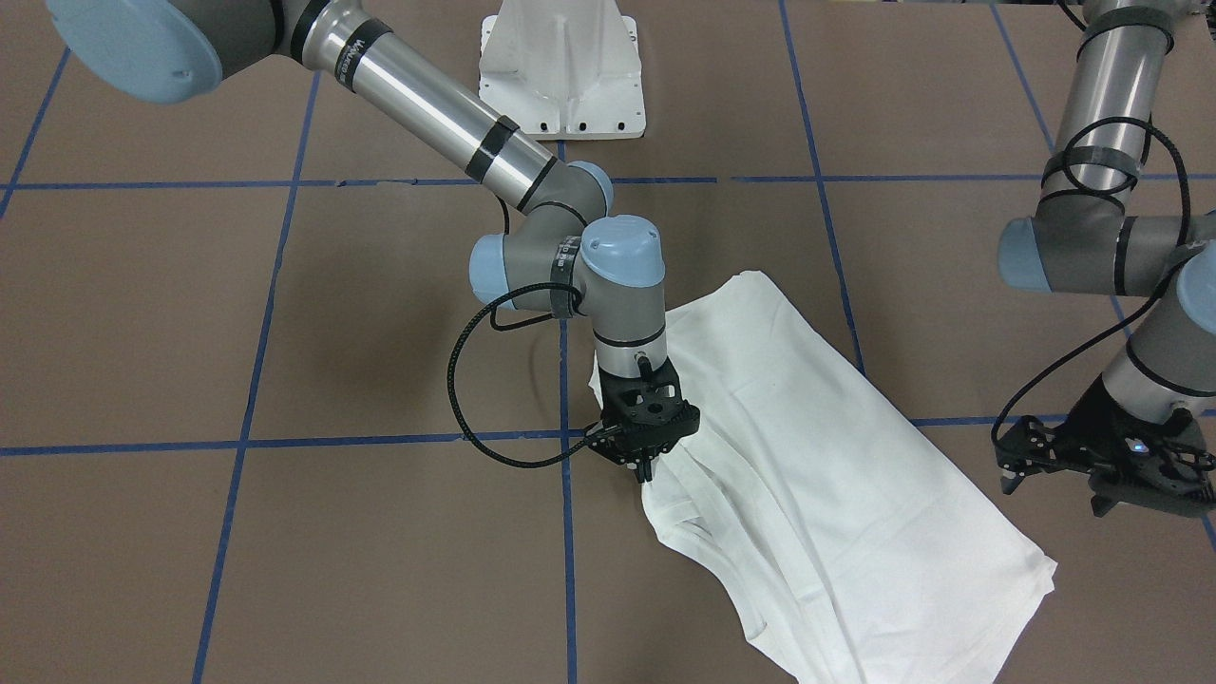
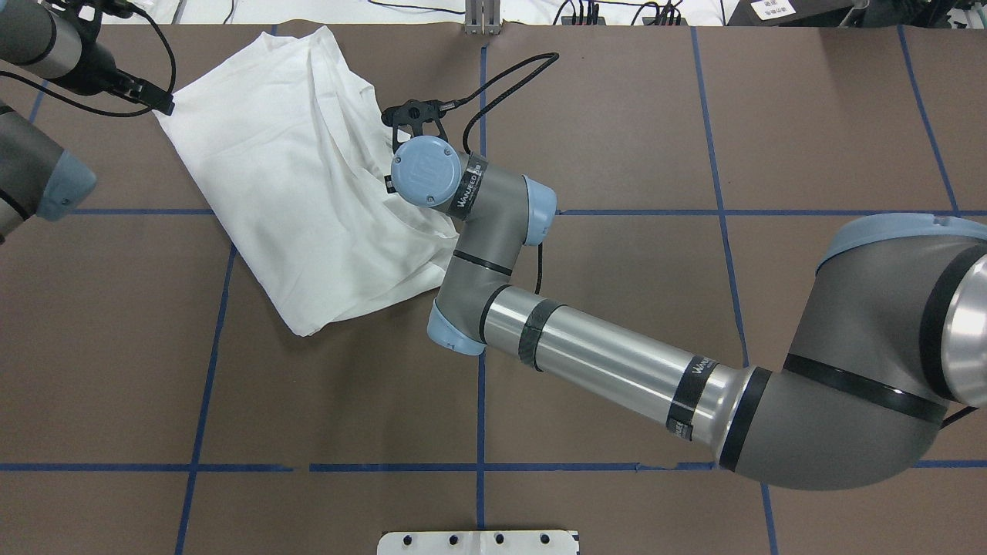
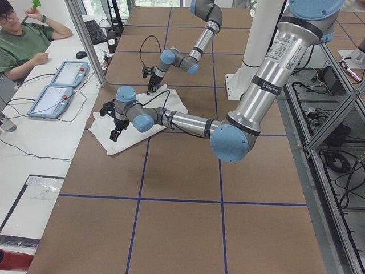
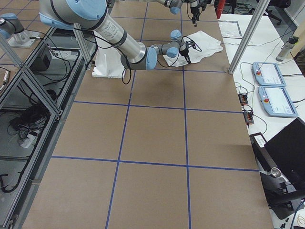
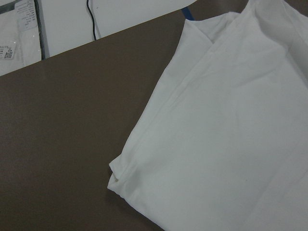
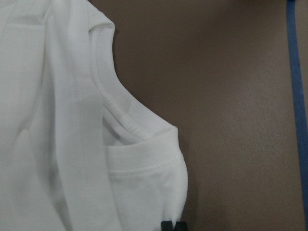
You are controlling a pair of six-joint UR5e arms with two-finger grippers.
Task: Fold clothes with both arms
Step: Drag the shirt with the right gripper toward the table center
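- The white pedestal [image 1: 562, 71] is my landmark on the brown table [image 1: 190, 332], which is crossed by blue tape lines [image 1: 285, 443].
- The T-shirt [image 1: 817, 456] lies folded in flat layers on the table. It is well forward of the pedestal, on the far side from it, and off towards my left.
- My right arm [image 2: 601, 358] reaches out from beside the pedestal to the shirt edge on the pedestal's centre line. In the overhead view its wrist covers the claw and a strip of the cloth.
- My right claw [image 1: 646, 472] points down with its fingers pressed together on that edge. In the wrist view the stitched, curved border of the cloth runs right up to the fingertips [image 6: 173, 225], so it appears to pinch the T-shirt.
- A black cable [image 1: 450, 375] loops out from that wrist on the side away from the shirt.
- My left claw [image 1: 1054, 489] hangs with its fingers spread, just off the shirt's opposite side and not touching it. It is farther to my left of the pedestal.
- Beyond the table edge farthest from the pedestal, a person [image 3: 25, 43] sits at a white side table [image 3: 34, 148] with two tablets [image 3: 69, 73] on it.
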